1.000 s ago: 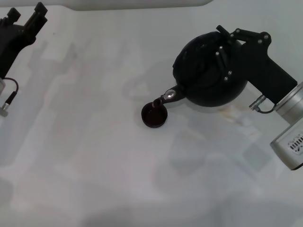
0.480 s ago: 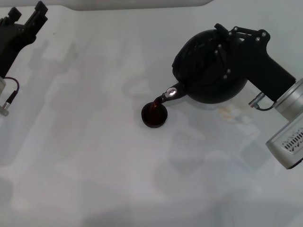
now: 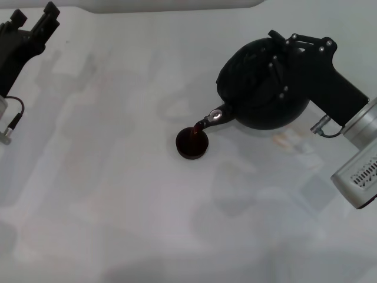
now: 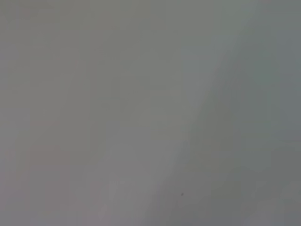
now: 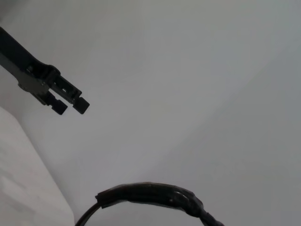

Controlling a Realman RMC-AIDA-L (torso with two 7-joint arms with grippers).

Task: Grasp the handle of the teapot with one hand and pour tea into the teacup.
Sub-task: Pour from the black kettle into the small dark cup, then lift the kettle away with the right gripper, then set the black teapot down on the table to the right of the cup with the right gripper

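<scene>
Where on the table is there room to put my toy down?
The near table, in front of the teacup, is bare, and so is the wide stretch between the cup and the left end effector at the far left. It is crowded at far right, where the right end effector tips the teapot over the cup.

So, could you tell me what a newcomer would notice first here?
The big black teapot, held tilted by the right gripper at the table's right, with dark tea streaming from its spout into the small teacup near the middle. The left gripper sits parked far left.
</scene>
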